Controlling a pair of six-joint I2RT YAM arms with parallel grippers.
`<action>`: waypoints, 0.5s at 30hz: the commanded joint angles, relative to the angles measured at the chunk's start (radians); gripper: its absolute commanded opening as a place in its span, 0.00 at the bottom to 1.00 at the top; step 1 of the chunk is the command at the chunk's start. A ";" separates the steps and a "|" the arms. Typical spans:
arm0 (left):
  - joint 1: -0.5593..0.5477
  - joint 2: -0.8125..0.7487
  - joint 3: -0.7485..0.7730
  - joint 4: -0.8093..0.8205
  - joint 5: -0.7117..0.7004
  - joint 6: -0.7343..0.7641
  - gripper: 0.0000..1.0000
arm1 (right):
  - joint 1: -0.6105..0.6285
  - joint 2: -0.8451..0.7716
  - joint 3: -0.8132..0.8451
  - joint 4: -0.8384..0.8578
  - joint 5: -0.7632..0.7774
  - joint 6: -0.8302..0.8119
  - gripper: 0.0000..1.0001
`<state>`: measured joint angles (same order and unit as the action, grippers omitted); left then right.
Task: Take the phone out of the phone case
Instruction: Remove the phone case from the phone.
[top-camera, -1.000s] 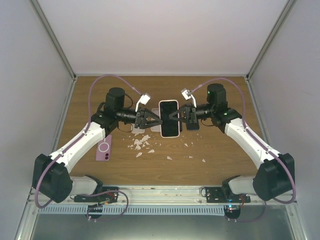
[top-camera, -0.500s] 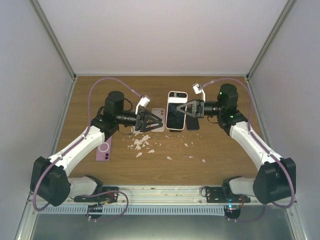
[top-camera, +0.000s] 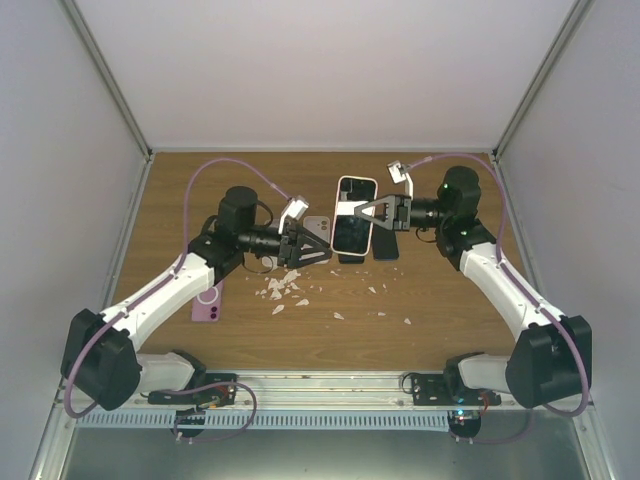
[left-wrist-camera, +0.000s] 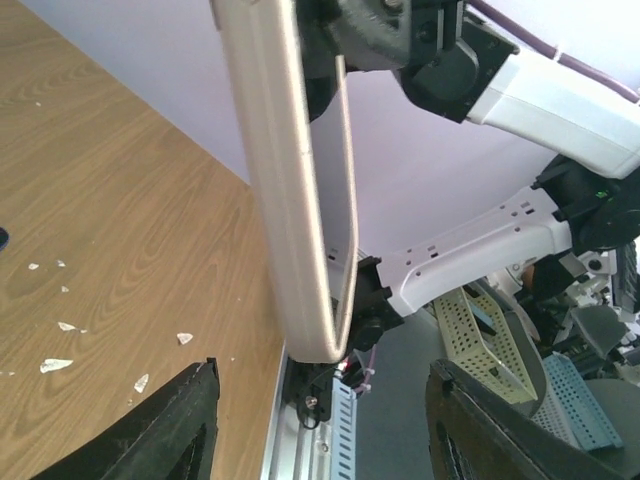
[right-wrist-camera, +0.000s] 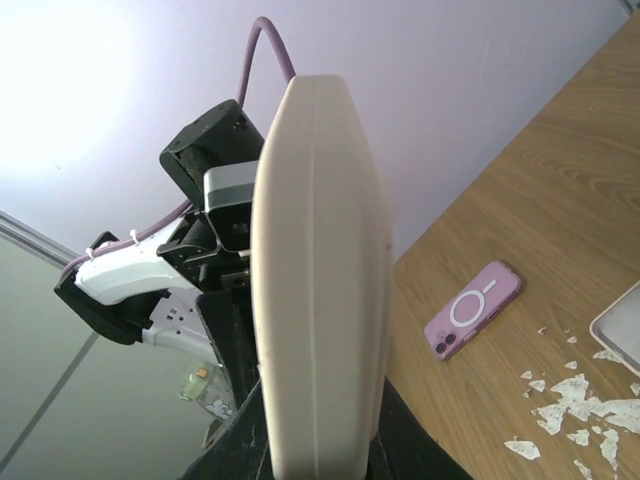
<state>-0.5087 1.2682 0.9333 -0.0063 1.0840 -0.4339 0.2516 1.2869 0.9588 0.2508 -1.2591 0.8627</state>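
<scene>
The phone, dark screen (top-camera: 352, 232) up, sits in a cream phone case (top-camera: 357, 184) held tilted above the table. My right gripper (top-camera: 360, 212) is shut on the case's right long edge. The right wrist view has the case (right-wrist-camera: 320, 280) edge-on between the gripper's (right-wrist-camera: 320, 445) dark fingers. My left gripper (top-camera: 322, 250) stands open just left of the case's lower corner, apart from it. The left wrist view shows the case's rim (left-wrist-camera: 290, 200) ahead of the spread fingers (left-wrist-camera: 170, 430), with nothing between them.
A pink phone (top-camera: 209, 300) lies camera side up at the left, also visible from the right wrist (right-wrist-camera: 472, 310). A pale case (top-camera: 317, 228) and a dark phone (top-camera: 387, 245) lie flat near the middle. White scraps (top-camera: 283, 288) litter the wooden table (top-camera: 450, 310).
My left gripper has opened and come off the case's left edge. The right gripper has lifted the cased phone up and toward the back right.
</scene>
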 joint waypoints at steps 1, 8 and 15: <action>-0.016 0.030 0.034 -0.012 -0.071 0.045 0.55 | -0.008 -0.013 -0.003 0.094 -0.024 0.051 0.01; -0.009 0.047 0.031 -0.057 -0.170 0.075 0.44 | -0.009 -0.030 -0.033 0.175 -0.047 0.118 0.00; 0.001 0.064 0.037 -0.068 -0.195 0.076 0.42 | -0.008 -0.043 -0.052 0.256 -0.065 0.176 0.00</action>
<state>-0.5171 1.3037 0.9466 -0.0635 0.9749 -0.3805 0.2447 1.2869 0.9089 0.3676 -1.2568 0.9489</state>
